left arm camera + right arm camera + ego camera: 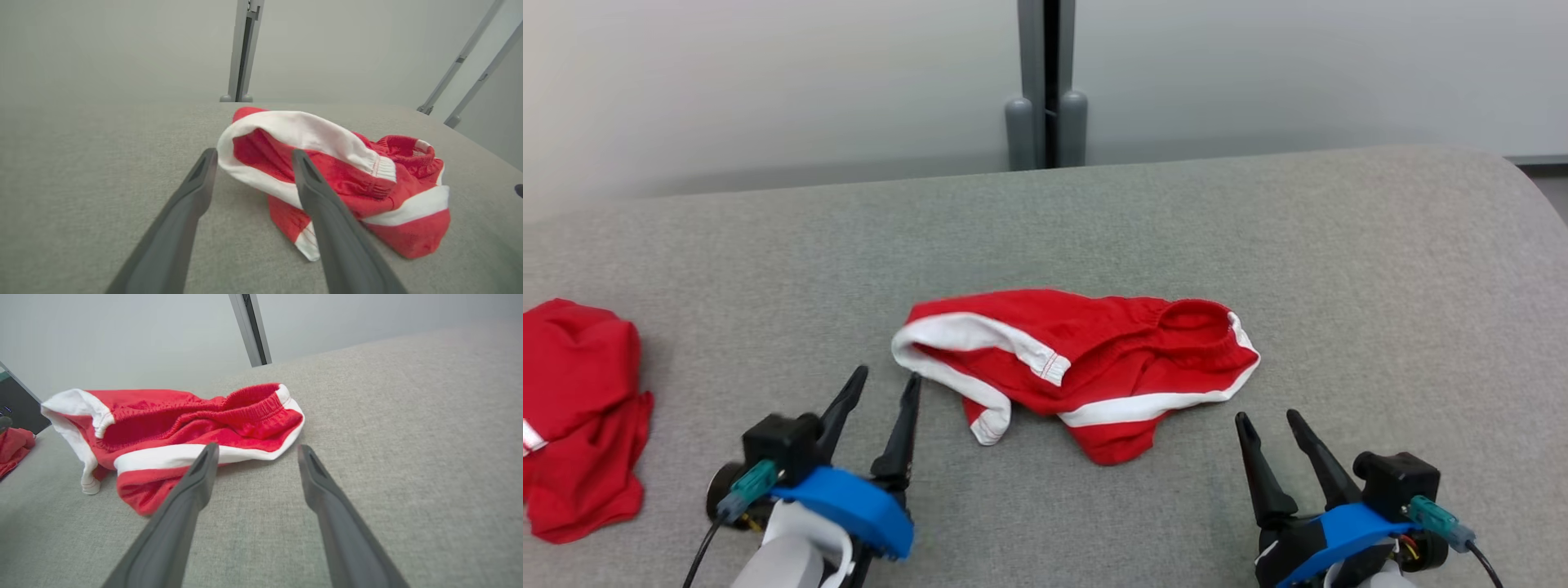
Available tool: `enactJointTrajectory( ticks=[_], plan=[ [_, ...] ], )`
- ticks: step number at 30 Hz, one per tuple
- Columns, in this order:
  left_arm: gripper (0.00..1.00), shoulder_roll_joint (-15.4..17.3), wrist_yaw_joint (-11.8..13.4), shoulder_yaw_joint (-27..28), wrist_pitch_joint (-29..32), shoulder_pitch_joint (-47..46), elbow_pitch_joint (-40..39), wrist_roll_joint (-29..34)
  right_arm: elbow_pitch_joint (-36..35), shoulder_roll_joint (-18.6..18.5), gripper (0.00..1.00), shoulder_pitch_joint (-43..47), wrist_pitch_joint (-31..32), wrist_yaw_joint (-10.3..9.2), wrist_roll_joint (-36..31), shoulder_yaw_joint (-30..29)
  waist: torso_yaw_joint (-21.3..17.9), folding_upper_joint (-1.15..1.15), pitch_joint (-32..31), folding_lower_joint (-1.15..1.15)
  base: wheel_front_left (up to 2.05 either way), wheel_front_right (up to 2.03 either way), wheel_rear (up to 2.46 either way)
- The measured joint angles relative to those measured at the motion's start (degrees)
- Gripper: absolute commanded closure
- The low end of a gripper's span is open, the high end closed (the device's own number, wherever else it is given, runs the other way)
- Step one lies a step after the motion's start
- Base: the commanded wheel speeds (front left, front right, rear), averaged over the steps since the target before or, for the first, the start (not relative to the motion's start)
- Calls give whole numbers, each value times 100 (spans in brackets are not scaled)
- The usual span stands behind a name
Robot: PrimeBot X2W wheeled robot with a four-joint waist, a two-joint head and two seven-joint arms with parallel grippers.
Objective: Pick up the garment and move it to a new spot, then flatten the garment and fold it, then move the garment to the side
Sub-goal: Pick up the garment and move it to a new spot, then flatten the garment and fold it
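The garment (1086, 359) is a pair of red shorts with white trim, lying crumpled in the middle of the grey table (1094, 220). My left gripper (886, 380) stands open just left of its white-edged leg, nothing between the fingers. In the left wrist view the garment (335, 179) lies right past the gripper (253, 157), its white hem close to the tips. My right gripper (1266, 420) is open near the shorts' lower right edge. In the right wrist view the garment (184, 428) lies left of and beyond the open gripper (255, 451).
A second red cloth (576, 416) lies bunched at the table's left edge, also glimpsed in the right wrist view as the red cloth (14, 447). A grey post (1045, 82) stands behind the table's far edge. The table's right corner is rounded.
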Motion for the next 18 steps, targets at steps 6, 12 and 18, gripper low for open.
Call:
enactJointTrajectory(
  ticks=[6,12,18],
  plan=[
    [0,-203,34,1002,-4,854,-271,343,-76,2,0,138,0,0,-16,-136,171,0,-223,0,0,0,0],
    [0,-582,34,1791,-5,1563,-601,910,5,0,0,391,-1,0,-25,-158,241,0,-457,0,0,0,0],
    [0,-864,24,1934,-5,1777,-604,1210,62,-1,0,476,0,0,-2,-63,328,0,-488,0,0,0,0]
  ],
)
